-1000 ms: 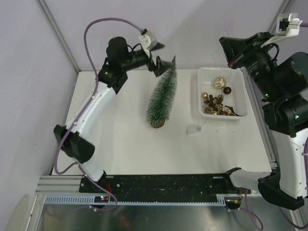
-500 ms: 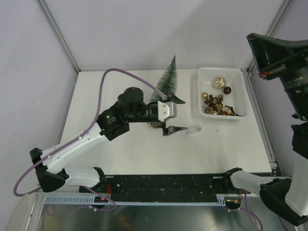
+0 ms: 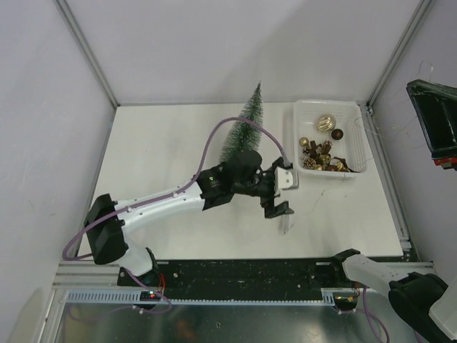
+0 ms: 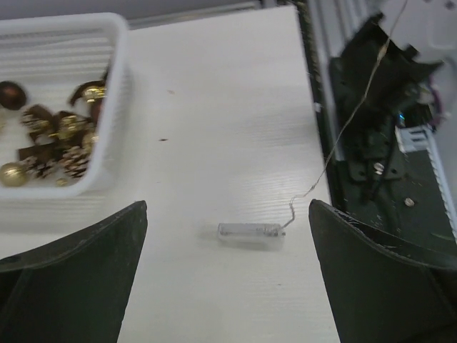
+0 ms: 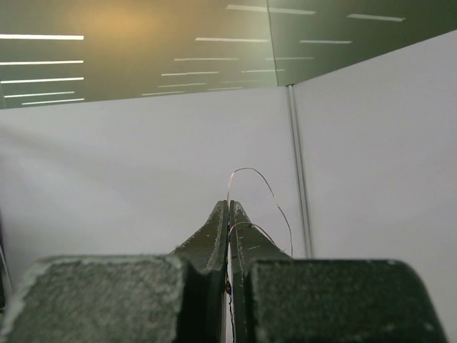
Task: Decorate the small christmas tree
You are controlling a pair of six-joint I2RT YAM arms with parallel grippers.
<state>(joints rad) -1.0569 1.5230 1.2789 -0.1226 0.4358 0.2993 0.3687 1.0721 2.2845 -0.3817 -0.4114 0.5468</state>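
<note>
White table (image 3: 171, 150) enclosed by pale walls (image 3: 214, 43). Small christmas tree (image 3: 243, 128) upright at rear centre; basket (image 3: 357, 136) right of it. Left gripper (image 3: 283, 194) spread wide before the tree, above a clear battery case (image 4: 250, 234). Right gripper (image 5: 228, 214) pinches thin wire (image 5: 275, 200).

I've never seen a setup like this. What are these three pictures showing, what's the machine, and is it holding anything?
These are two robot arms bolted at the near edge of a white table. One picture looks down from above; the other two come from small cameras on each arm's wrist.

On the table stand a small christmas tree and a white basket of gold and brown ornaments. Nearby lies a little clear box with a thin wire running off it, perhaps a string-light battery pack.

The left tool hangs wide open well above that box, holding nothing. The right tool is raised high at the side, shut on the thin wire.
</note>
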